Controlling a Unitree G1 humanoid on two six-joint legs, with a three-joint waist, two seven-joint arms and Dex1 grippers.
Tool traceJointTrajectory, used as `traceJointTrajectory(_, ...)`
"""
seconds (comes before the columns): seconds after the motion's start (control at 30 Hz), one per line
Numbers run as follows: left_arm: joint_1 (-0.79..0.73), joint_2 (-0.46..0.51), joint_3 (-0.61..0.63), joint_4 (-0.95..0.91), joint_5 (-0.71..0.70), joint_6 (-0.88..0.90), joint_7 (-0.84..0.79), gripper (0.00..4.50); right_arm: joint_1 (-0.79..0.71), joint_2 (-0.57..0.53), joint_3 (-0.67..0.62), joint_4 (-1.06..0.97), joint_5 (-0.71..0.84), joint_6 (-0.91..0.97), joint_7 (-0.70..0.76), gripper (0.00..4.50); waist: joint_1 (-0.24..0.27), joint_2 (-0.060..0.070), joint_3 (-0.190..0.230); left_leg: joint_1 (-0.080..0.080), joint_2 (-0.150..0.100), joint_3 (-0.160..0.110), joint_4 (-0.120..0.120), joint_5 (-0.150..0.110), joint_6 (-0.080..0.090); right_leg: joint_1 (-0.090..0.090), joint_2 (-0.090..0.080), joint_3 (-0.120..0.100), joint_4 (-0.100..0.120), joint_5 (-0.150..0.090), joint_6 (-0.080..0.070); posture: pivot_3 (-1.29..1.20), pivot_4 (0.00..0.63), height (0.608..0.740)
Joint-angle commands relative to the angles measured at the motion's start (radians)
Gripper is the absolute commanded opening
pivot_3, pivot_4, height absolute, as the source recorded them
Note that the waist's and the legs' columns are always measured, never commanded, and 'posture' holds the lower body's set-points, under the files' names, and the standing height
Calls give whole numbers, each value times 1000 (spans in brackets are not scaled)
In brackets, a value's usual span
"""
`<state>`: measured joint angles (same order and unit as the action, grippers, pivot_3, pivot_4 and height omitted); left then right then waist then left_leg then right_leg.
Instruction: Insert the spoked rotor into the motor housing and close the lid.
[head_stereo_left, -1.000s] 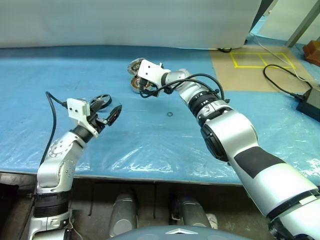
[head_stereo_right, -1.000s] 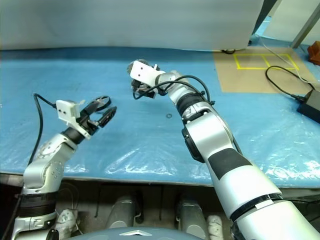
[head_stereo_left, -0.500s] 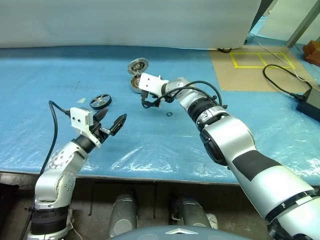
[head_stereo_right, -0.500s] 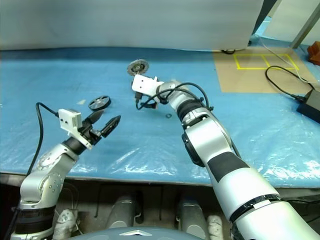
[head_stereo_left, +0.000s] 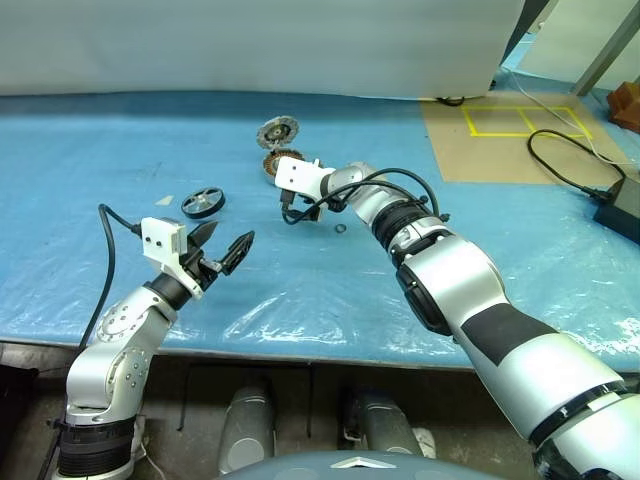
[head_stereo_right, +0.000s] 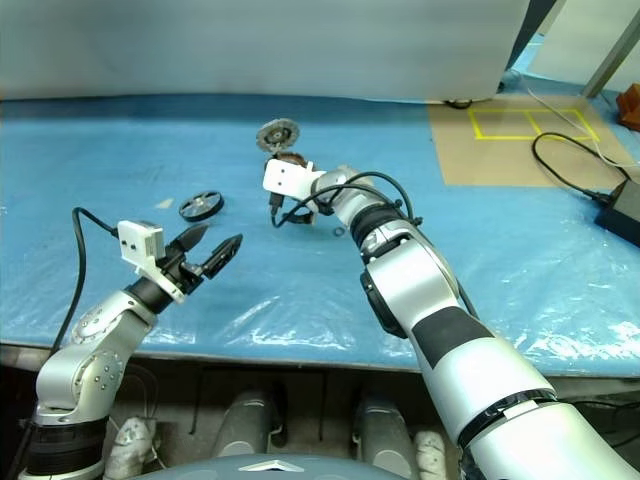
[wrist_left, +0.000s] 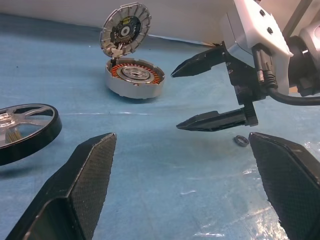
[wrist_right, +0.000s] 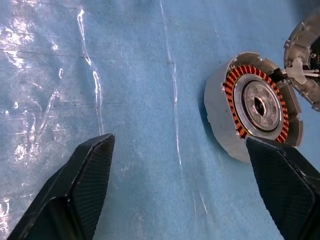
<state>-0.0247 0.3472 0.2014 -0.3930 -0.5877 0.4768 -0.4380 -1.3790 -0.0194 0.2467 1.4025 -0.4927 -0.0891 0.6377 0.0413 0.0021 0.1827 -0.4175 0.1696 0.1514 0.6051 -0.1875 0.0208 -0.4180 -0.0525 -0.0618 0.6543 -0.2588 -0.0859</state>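
Jaws of both grippers stand apart: right gripper (wrist_left: 210, 90) beside motor housing (wrist_left: 134, 79), seemingly clear, left gripper (head_stereo_left: 222, 247) level.

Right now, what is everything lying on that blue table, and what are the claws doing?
motor housing: one, silver with copper windings, far middle of the table.
lid: one, silver-grey, standing open, hinged at the housing's back edge.
spoked rotor: one, dark rim, silver spokes, flat on the sheet left of the housing.
small ring: one, dark, on the sheet beside the right arm.
blue plastic sheet: one, covering the table.
left claw: open, empty, above the sheet.
right claw: open, empty, near the housing.
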Motion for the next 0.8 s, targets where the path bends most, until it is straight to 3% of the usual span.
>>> traceJointTrajectory(0.03, -5, -15, -15, -27, -11, -5, 3, 4500, -26, 0, -16, -12, 12, 3, -1, 3573, 0, 0, 0, 0, 0, 0, 0, 0, 0, 0, 0, 0, 0, 0, 0, 0, 150, 740)
traceJointTrajectory(0.37, -41, -16, -22, -4, -9, 0, -6, 4500, -44, 7, -32, -15, 16, -10, -7, 369, 0, 0, 0, 0, 0, 0, 0, 0, 0, 0, 0, 0, 0, 0, 0, 0, 150, 740)
traceJointTrajectory(0.53, -54, 0, -16, 3, -11, 2, -12, 4500, -45, 7, -47, -16, 28, -14, -38, 369, 0, 0, 0, 0, 0, 0, 0, 0, 0, 0, 0, 0, 0, 0, 0, 0, 150, 740)
traceJointTrajectory(0.63, -54, 2, -19, 1, -11, 3, -9, 4500, -53, 12, -67, -18, 46, -28, -43, 981, 0, 0, 0, 0, 0, 0, 0, 0, 0, 0, 0, 0, 0, 0, 0, 0, 150, 740)
traceJointTrajectory(0.8, -50, -10, -27, 0, -3, -6, 3, 4500, -65, 22, -81, -17, 48, -27, -62, 2544, 0, 0, 0, 0, 0, 0, 0, 0, 0, 0, 0, 0, 0, 0, 0, 0, 150, 740)
